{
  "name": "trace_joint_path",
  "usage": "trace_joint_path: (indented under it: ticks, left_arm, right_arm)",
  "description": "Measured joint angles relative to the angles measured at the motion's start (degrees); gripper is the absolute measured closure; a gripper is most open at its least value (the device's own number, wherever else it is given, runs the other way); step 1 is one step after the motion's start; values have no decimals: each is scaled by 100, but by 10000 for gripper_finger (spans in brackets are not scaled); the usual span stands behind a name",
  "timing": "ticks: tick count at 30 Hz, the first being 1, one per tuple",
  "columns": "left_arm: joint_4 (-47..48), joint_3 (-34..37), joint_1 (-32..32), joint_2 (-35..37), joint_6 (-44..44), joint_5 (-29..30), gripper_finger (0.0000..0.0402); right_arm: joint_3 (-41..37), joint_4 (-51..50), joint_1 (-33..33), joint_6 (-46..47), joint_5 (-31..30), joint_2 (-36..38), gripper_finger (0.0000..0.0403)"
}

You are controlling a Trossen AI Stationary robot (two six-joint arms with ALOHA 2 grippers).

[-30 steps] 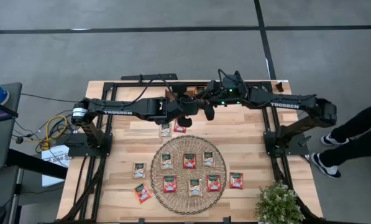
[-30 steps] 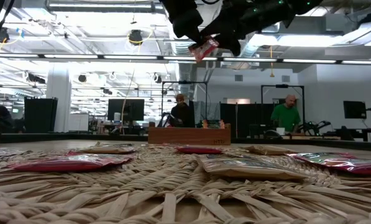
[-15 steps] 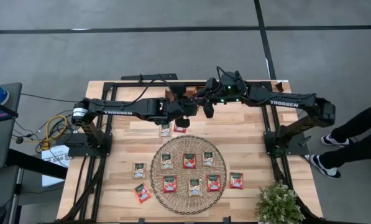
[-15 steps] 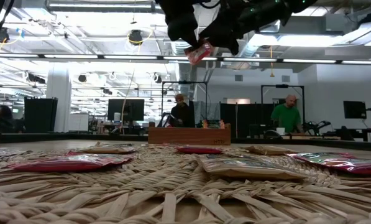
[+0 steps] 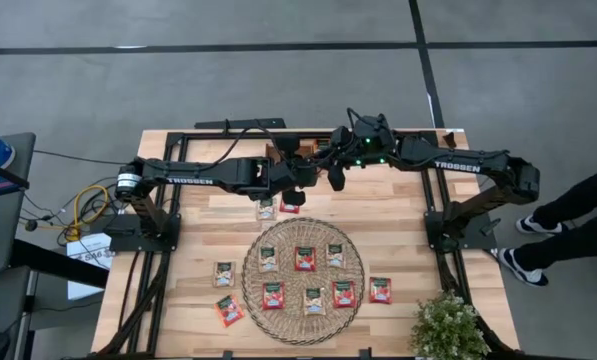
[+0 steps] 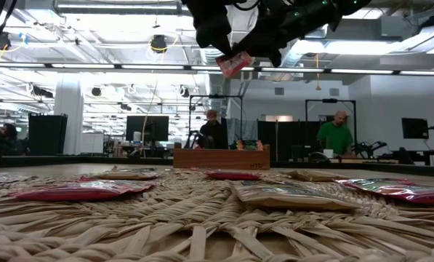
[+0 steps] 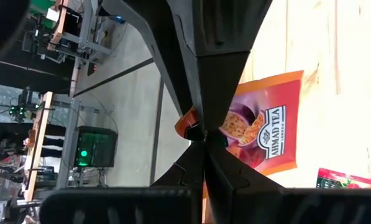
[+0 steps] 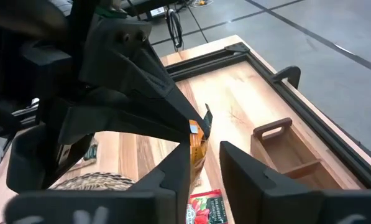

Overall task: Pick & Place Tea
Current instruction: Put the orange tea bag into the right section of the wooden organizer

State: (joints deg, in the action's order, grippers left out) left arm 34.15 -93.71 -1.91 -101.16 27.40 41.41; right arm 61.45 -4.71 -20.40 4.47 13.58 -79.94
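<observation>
A red-orange tea sachet (image 7: 260, 127) hangs high over the far middle of the table, and my left gripper (image 7: 201, 135) is shut on it. It also shows in the low view, where the sachet (image 6: 233, 64) hangs under the dark fingers. My right gripper (image 8: 205, 163) is closing with one finger on either side of the sachet's (image 8: 198, 148) lower part; I cannot tell whether a finger touches it. Several more sachets lie flat on the round woven mat (image 5: 303, 318). Two sachets (image 5: 278, 207) lie on the wood just beyond the mat. My left gripper pinches the sachet's upper edge (image 7: 186, 123) between its two shut fingertips. The fingers (image 8: 166, 115) slant down from the table's left. The sachet hangs below them, tilted and clear of the table.
One end of the long wooden tray (image 8: 283, 148) shows at the table's far edge, under the arms. Loose sachets (image 5: 224, 272) (image 5: 380, 290) lie beside the mat. A potted plant (image 5: 448, 325) stands at the near right corner. A person's legs (image 5: 568, 205) show beyond the right edge.
The hanging sachet has shifted a little and tipped under the grippers in the low view. Both arms have stayed about where they were.
</observation>
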Motion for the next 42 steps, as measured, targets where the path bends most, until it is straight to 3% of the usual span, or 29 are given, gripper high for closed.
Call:
trace_joint_path:
  ticks: [6, 14, 25, 31, 38, 42]
  left_arm:
    - [7, 0, 0, 0, -7, 2, 401]
    - [-30, 2, 2, -7, -124, 124, 401]
    - [202, 2, 3, -9, -543, 1735, 401]
    - [205, 4, 4, -7, -793, 800, 401]
    - [214, 4, 7, -7, -874, 723, 401]
    - [225, 4, 4, -7, -874, 721, 401]
  right_arm:
    - [0, -2, 0, -63, -2, 2, 393]
    - [2, -39, -1, -48, -203, 3, 401]
    - [2, -184, -620, 197, -286, 7, 403]
    - [0, 2, -708, 189, 18, 7, 403]
    - [0, -2, -724, -168, 546, 7, 400]
    - [0, -44, -795, -303, 1046, 7, 366]
